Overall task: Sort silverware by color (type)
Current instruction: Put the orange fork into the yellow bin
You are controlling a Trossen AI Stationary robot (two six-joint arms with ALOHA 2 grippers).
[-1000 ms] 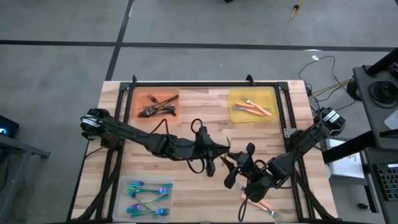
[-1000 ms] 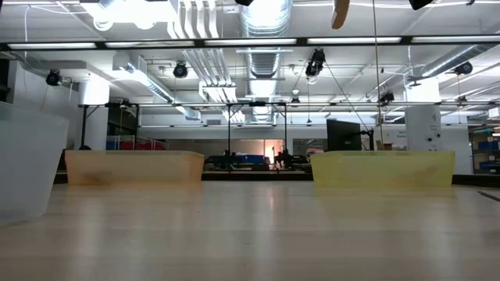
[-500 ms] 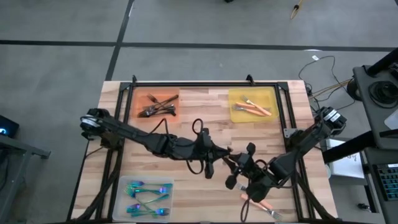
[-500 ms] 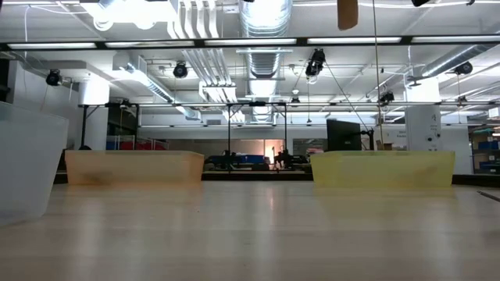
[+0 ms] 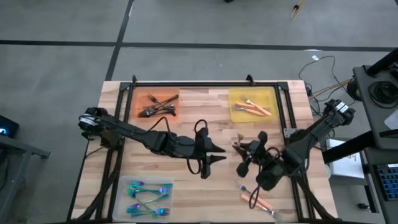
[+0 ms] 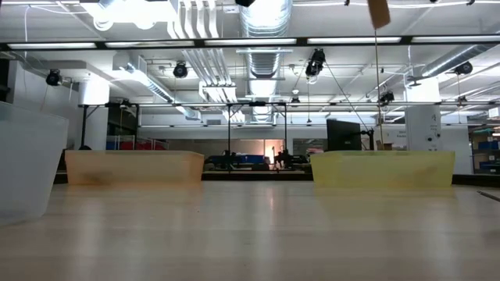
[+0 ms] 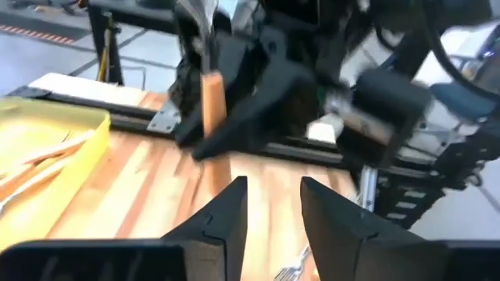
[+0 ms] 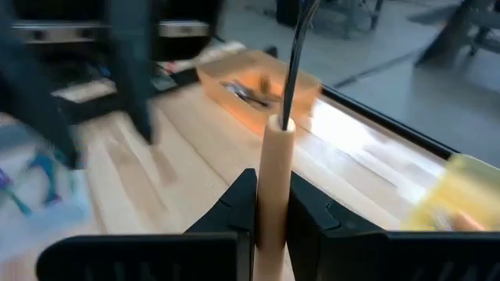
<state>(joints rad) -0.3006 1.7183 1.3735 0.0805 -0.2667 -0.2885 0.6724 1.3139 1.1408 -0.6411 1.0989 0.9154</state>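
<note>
My right gripper [image 5: 241,149] hangs above mid-table, shut on an orange-handled utensil [image 8: 273,156], whose handle also shows at the top of the low view [image 6: 379,12]. My left gripper [image 5: 217,153] is open, just left of it and empty; its wrist view shows the utensil [image 7: 212,101] standing ahead. Dark grey silverware [image 5: 157,107] lies in the orange tray, orange-handled pieces [image 5: 252,107] in the yellow tray, and blue-teal forks [image 5: 146,198] in the clear tray. Two more pieces [image 5: 260,202] lie flat on the table near the right front. My right gripper pinches the utensil's orange handle [image 8: 273,183] between its two fingers [image 8: 312,215], low on the handle. The utensil stands roughly upright, its dark metal shaft [image 8: 294,55] above the handle. It is lifted well clear of the table.
The orange tray [image 5: 138,99] and yellow tray [image 5: 268,96] sit at the far edge, the clear tray [image 5: 124,186] at the near left corner. A black frame rail [image 5: 205,84] runs along the far side. Bare wood [image 5: 205,109] lies between the trays.
My right gripper has risen and swung away from my left gripper toward the table's right and far side, carrying the orange-handled utensil; in the low view the handle slides to the right. My left gripper has drawn back slightly toward the left.
</note>
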